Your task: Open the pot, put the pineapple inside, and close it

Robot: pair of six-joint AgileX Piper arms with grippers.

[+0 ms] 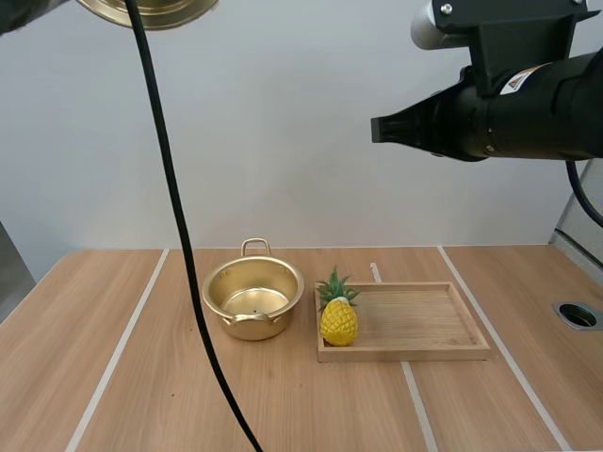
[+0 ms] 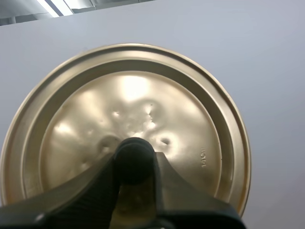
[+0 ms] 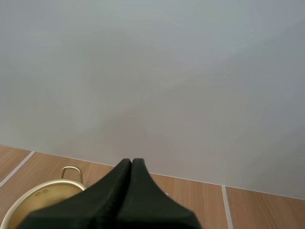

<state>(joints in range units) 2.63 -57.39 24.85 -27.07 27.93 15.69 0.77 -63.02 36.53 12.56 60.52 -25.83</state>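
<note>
Currently the left gripper (image 2: 135, 167) is clamped on the round black knob (image 2: 134, 151) of the lid (image 2: 190, 109), one ribbed black finger on each side. The lid is a gold-coloured metal disc with a stepped concentric rim, a dull sheen and small dents around the knob.

The right gripper (image 3: 131, 163) is closed on nothing. Its fingers sit together as one matte black wedge, in the air well above and right of the pot (image 1: 252, 299).

The pot is open: round, shiny gold metal, bare inside, with a loop handle on the far rim and one on the near rim.

The pineapple (image 1: 338, 318) stands upright just right of the pot, with a knobbly yellow body and a spiky green crown. It sits on the pot-side end of the wooden tray (image 1: 424, 325), a flat rectangle with a low rim and light grain.

The table (image 1: 94, 377) is wood-grain with pale strips.

- **Left wrist view:** the grip on the knob.
- **High view:** the pot, pineapple and tray layout, plus a slice of lid rim high above and left of the pot.
- **Right wrist view:** the pot rim and one handle beyond the fingertips.

Count: 1 pot, 1 lid, 1 pineapple, 1 tray, 2 grippers.
</note>
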